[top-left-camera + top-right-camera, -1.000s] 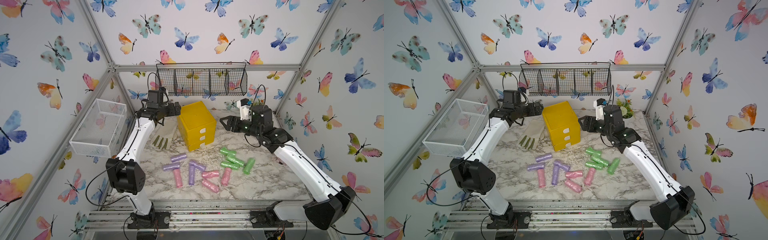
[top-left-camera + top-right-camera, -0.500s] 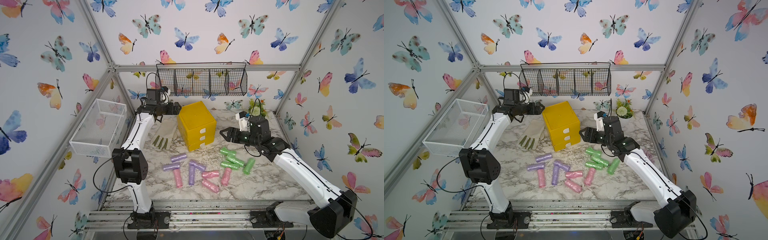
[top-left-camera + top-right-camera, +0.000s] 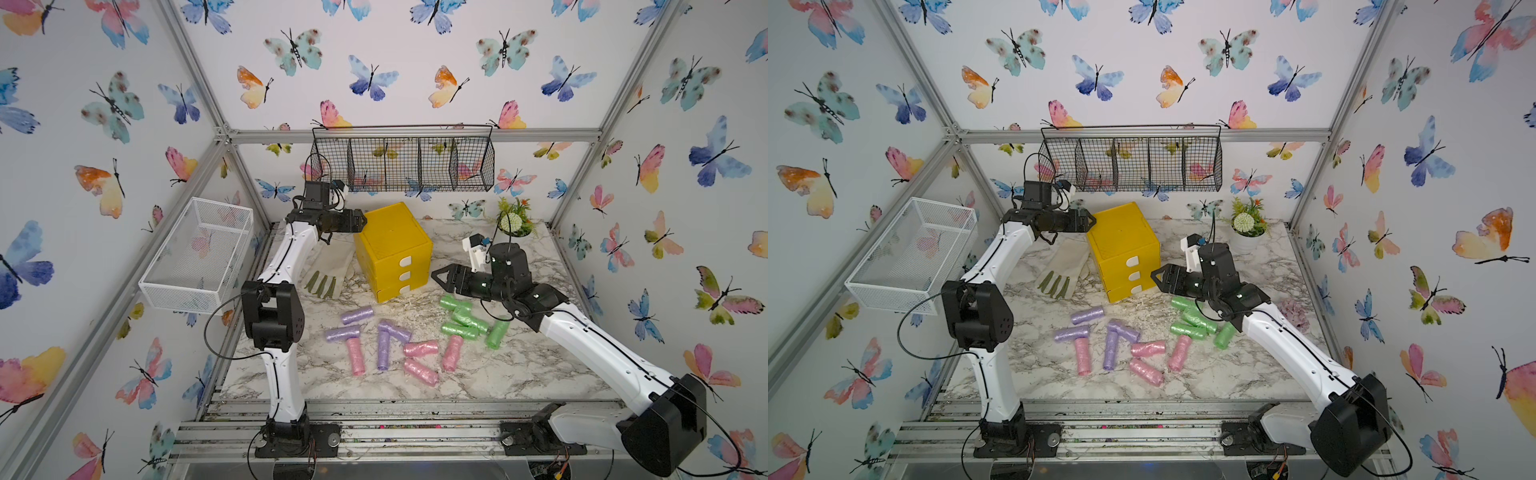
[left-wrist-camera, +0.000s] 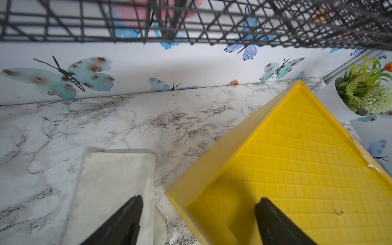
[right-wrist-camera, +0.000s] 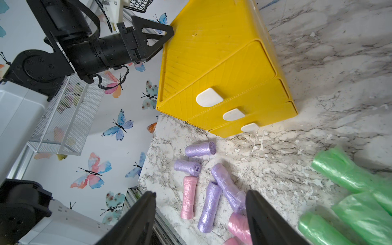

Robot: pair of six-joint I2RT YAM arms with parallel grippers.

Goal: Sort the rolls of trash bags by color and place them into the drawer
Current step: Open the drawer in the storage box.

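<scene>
The yellow drawer unit (image 3: pixel 392 249) (image 3: pixel 1123 249) stands at the back middle, its three white-handled drawers closed. The rolls of trash bags lie loose in front of it: purple ones (image 3: pixel 356 314) at the left, pink ones (image 3: pixel 420 348) in the middle, green ones (image 3: pixel 459 330) at the right. My left gripper (image 3: pixel 359 220) (image 4: pixel 199 199) is open, straddling the unit's top back-left corner. My right gripper (image 3: pixel 436 276) (image 5: pixel 201 192) is open and empty, hovering just right of the drawer fronts, above the green rolls (image 5: pixel 347 169).
A cream glove with green fingers (image 3: pixel 332 266) lies left of the unit. A black wire basket (image 3: pixel 403 164) hangs on the back wall, close above my left wrist. A white mesh basket (image 3: pixel 199 253) is on the left wall. A potted plant (image 3: pixel 515 220) stands back right.
My left gripper slid right to the unit's top corner and its jaws narrowed a little. My right gripper came down and forward, nearer the drawer fronts. The rolls have not moved.
</scene>
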